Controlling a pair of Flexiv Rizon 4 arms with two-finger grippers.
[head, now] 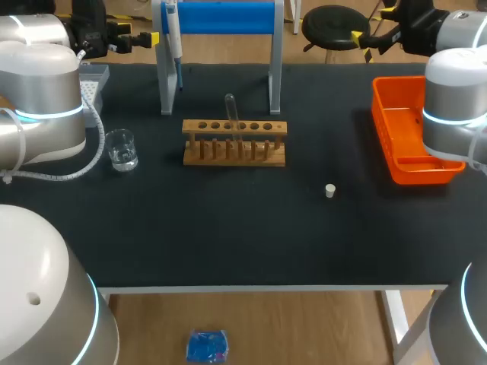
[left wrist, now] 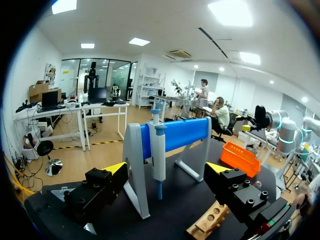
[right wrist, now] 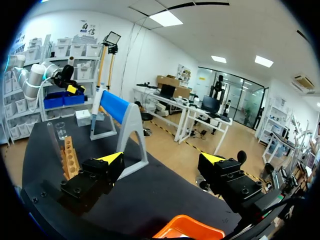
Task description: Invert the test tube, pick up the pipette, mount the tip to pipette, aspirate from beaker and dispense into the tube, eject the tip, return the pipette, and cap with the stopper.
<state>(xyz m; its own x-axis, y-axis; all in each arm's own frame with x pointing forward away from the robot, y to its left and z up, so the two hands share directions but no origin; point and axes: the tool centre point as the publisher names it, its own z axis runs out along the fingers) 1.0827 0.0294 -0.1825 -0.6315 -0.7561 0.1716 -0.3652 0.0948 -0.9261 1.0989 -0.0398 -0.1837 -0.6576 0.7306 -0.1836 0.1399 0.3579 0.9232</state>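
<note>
A clear test tube (head: 230,114) stands upright in the wooden rack (head: 234,142) at mid-table; the right wrist view shows the tube (right wrist: 52,137) too. The white-and-blue pipette (head: 173,38) hangs on the blue-topped stand (head: 221,17). A glass beaker (head: 121,149) sits at the left, and a small white stopper (head: 330,190) lies right of centre. My left gripper (head: 152,38) is raised at the back left, open and empty. In its wrist view the left gripper (left wrist: 166,170) faces the pipette (left wrist: 159,160) some way ahead. My right gripper (head: 364,44), also open and empty (right wrist: 161,159), is raised at the back right.
An orange bin (head: 407,137) stands at the right edge of the table under my right arm. A tip box (head: 90,80) sits at the far left behind the beaker. The dark mat (head: 243,243) covers the table in front of the rack.
</note>
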